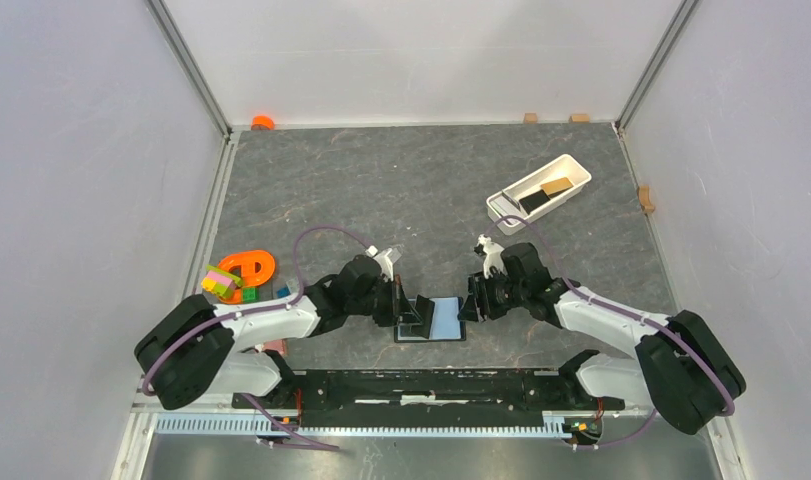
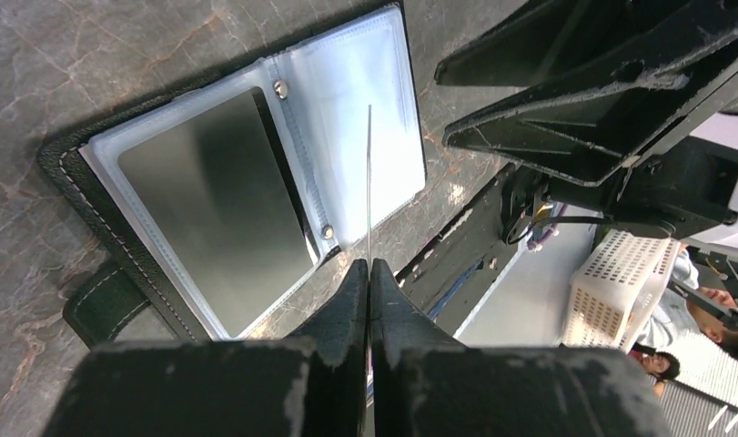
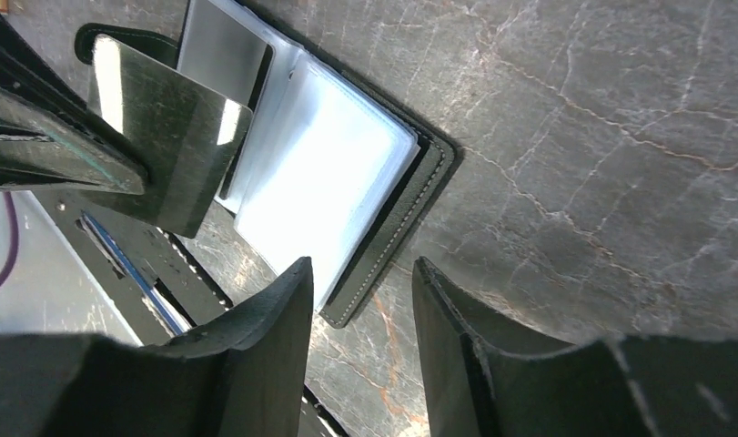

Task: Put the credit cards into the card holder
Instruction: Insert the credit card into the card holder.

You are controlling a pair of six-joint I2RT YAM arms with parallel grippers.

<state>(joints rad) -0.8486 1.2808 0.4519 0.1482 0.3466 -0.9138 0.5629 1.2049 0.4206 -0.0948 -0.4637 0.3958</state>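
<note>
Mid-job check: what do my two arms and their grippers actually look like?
The left arm and right arm both have bulky black joints joined by white link segments. A purple cable loops from base to wrist on each. The left gripper and right gripper have black, wedge-shaped fingers with scuffed, greyish edges. No markings are legible.

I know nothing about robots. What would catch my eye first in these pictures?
An open card holder with clear sleeves lies at the near middle of the table. The left gripper pinches a dark card over it, and the right gripper hangs open beside its edge. At the far right, a white tray holds a black card and a tan card.
</note>
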